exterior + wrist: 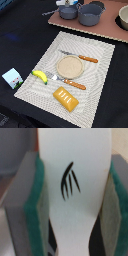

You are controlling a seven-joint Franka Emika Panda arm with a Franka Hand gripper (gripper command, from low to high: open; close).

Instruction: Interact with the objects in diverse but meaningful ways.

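In the wrist view, a white tube with a black claw-like mark fills the space between my gripper's green pads, which are shut on its sides. In the exterior view only a white-and-blue scrap of the tube shows at the top edge, just above the grey saucepan. The arm itself is out of frame. On the placemat lie the yellow banana and the yellow-orange slab. The pale blue carton stands off the mat at the exterior view's left.
A large grey two-handled pot sits beside the saucepan on a brown board, with a pale bowl at the exterior view's right. A tan round plate lies mid-mat between an orange-handled knife and fork.
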